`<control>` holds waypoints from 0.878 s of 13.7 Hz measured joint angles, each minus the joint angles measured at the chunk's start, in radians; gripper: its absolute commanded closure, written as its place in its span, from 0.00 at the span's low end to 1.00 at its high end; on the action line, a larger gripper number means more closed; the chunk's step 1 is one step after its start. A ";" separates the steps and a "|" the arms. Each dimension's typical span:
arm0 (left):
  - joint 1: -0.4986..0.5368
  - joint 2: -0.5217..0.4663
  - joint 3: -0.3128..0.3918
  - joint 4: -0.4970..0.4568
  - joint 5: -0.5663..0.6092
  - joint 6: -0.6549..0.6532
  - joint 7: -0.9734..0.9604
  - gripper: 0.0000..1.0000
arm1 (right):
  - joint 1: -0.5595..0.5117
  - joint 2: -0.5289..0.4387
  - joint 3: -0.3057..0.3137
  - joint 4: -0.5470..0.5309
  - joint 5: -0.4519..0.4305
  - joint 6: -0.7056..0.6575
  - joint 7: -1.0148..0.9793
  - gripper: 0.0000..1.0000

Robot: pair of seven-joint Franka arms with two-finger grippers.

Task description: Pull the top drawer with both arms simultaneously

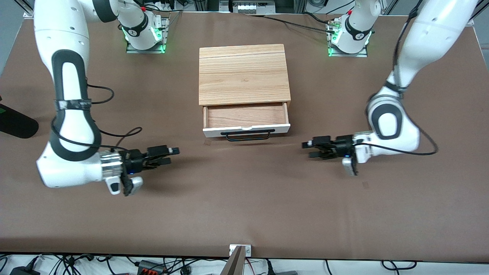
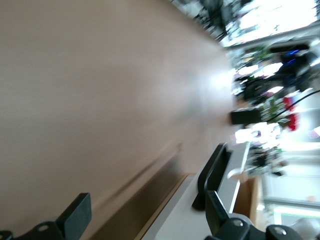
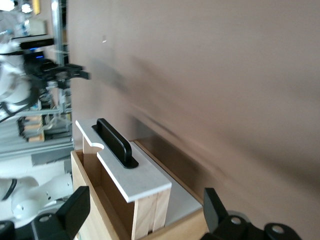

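The top drawer [image 1: 246, 130] stands pulled out of the light-wood cabinet [image 1: 243, 74], its brown wood inside showing. Its black bar handle [image 1: 250, 135] is free. My right gripper [image 1: 174, 156] is open and empty over bare table, toward the right arm's end from the drawer, fingers pointing at it. My left gripper [image 1: 306, 149] is open and empty over bare table, toward the left arm's end. The right wrist view shows the drawer front [image 3: 131, 172] and handle [image 3: 114, 142] between its open fingers [image 3: 75, 207]. The left wrist view shows the handle [image 2: 212, 172], blurred.
The lower white drawer front [image 3: 185, 202] is shut under the top drawer. A black object [image 1: 15, 123] lies at the table edge at the right arm's end. Cables trail from both wrists. A metal bracket [image 1: 240, 250] sits at the table's near edge.
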 measured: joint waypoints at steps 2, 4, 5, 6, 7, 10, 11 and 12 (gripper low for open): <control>0.032 -0.084 0.001 0.014 0.214 -0.066 -0.132 0.00 | 0.001 -0.038 -0.007 0.002 -0.054 -0.007 0.149 0.00; 0.056 -0.145 0.002 0.043 0.358 -0.145 -0.236 0.00 | 0.006 -0.079 -0.007 0.003 -0.142 -0.014 0.286 0.00; 0.064 -0.165 0.003 0.064 0.418 -0.175 -0.286 0.00 | 0.008 -0.099 -0.007 0.004 -0.199 -0.027 0.342 0.00; 0.074 -0.179 0.003 0.095 0.467 -0.222 -0.339 0.00 | 0.010 -0.119 -0.007 0.005 -0.262 -0.040 0.391 0.00; 0.085 -0.190 0.005 0.139 0.520 -0.291 -0.394 0.00 | 0.010 -0.140 -0.007 0.005 -0.332 -0.055 0.431 0.00; 0.112 -0.216 0.005 0.303 0.708 -0.489 -0.473 0.00 | 0.008 -0.202 -0.018 0.007 -0.523 -0.108 0.481 0.00; 0.115 -0.230 0.006 0.344 0.746 -0.534 -0.482 0.00 | 0.008 -0.226 -0.024 0.008 -0.584 -0.117 0.483 0.00; 0.116 -0.248 0.006 0.368 0.783 -0.571 -0.485 0.00 | 0.009 -0.259 -0.025 0.009 -0.648 -0.125 0.483 0.00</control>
